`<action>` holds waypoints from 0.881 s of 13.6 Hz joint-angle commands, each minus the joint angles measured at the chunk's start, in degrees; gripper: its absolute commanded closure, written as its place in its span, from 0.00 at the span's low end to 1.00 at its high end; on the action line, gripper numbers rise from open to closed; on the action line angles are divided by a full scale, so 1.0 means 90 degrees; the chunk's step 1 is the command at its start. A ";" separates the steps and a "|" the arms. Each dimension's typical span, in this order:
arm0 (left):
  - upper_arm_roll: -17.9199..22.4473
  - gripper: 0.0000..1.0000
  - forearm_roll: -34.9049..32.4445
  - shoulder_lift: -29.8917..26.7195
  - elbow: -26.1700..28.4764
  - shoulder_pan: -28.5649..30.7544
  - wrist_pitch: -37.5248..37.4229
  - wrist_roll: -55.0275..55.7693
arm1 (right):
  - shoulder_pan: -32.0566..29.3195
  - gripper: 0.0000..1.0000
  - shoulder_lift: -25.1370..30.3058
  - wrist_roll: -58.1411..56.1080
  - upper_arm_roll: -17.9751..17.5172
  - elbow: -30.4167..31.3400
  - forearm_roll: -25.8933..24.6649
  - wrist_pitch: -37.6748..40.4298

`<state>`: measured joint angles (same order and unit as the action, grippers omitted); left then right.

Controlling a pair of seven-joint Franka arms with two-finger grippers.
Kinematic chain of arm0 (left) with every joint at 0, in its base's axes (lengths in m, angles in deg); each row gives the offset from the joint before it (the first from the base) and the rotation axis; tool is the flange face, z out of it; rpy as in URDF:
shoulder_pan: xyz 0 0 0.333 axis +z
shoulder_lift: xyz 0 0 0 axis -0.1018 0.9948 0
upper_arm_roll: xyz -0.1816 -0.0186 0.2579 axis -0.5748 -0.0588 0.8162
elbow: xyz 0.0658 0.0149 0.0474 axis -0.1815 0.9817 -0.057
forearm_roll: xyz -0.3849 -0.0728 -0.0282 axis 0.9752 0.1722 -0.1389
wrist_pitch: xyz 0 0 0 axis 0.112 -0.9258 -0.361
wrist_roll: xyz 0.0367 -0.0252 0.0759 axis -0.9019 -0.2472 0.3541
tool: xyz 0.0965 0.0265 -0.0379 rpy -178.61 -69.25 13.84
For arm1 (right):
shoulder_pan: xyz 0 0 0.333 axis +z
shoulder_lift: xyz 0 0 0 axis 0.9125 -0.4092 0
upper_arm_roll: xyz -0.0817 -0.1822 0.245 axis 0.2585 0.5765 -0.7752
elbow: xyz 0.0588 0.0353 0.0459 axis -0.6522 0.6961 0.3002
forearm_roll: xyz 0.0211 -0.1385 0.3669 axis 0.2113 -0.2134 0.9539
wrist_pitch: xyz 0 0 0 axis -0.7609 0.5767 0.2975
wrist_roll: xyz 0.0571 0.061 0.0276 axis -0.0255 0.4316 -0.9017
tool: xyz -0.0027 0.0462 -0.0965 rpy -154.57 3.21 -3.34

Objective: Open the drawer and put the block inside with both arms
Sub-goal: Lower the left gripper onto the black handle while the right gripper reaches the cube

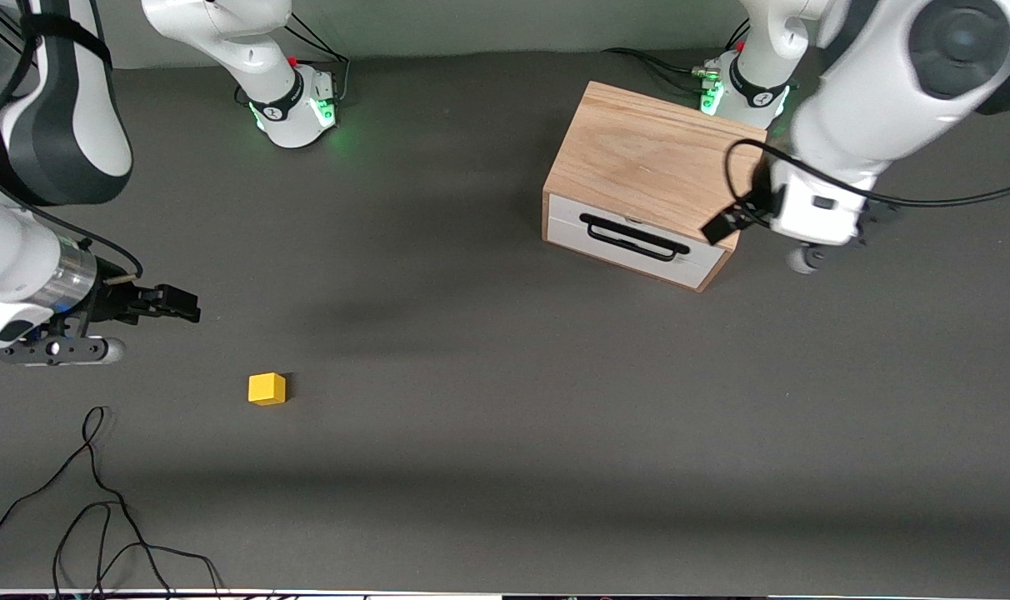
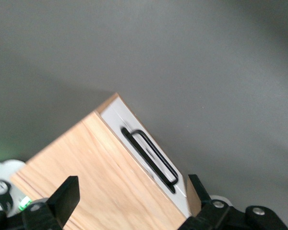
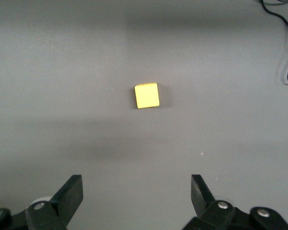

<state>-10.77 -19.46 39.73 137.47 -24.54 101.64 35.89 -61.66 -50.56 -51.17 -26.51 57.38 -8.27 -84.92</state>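
Much of both arms ran out of the front view, the right arm cut off at the frame's edge and the left arm's upper links blurred and cropped at the top corner. The left gripper (image 1: 726,223) hung over the corner of the cabinet (image 1: 651,158) at the left arm's end of the table, and from the front only a dark finger showed against the wood; its own wrist view showed the fingers (image 2: 66,196) spread wide, one on each side of the cabinet's top edge, holding nothing. The drawer (image 1: 630,242) sat closed, its white front flush with the box and its black handle (image 1: 634,237) untouched. In the left wrist view the cabinet (image 2: 91,177) was cut off at the frame's edge, so only part of its wooden top showed. The right gripper (image 1: 167,304) hung over bare table toward the right arm's end, jaws spread apart and empty. The block (image 1: 267,389) lay on the table (image 1: 488,400) well apart from the drawer, near the right gripper; the right wrist view showed the block (image 3: 147,95) ahead of the open fingers (image 3: 69,196), clear of both. A loose black cable (image 1: 97,492) lay nearer the front camera than the block.
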 commanded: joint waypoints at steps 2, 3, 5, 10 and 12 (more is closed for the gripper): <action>0.0049 0.00 -0.0013 0.0735 -0.0372 -0.1007 0.0019 0.2096 | 0.0004 0.00 -0.0278 -0.0017 -0.0021 -0.0165 -0.0022 -0.0226; 0.0049 0.00 -0.0004 0.0940 -0.0489 -0.1202 0.0038 0.2731 | 0.0004 0.00 -0.0317 -0.0026 -0.0021 -0.0165 -0.0022 -0.0295; 0.0020 0.00 0.0035 0.1137 -0.0539 -0.1292 0.0029 0.3903 | 0.0004 0.00 -0.0424 -0.0104 -0.0021 -0.0165 -0.0022 -0.0402; 0.0020 0.00 -0.0023 0.1322 0.0113 -0.1195 0.0241 0.3977 | 0.0023 0.00 -0.0708 -0.0192 -0.0031 -0.0223 -0.0051 -0.0754; 0.0049 0.00 -0.0043 0.1459 0.0475 -0.1039 0.0808 0.3977 | 0.0014 0.00 -0.0844 -0.0192 -0.0031 -0.0233 -0.0090 -0.0764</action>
<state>-10.34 -19.57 52.32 138.63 -35.06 105.17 70.58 -61.61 -56.48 -51.89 -26.73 56.93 -8.32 -91.72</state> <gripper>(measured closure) 0.000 0.000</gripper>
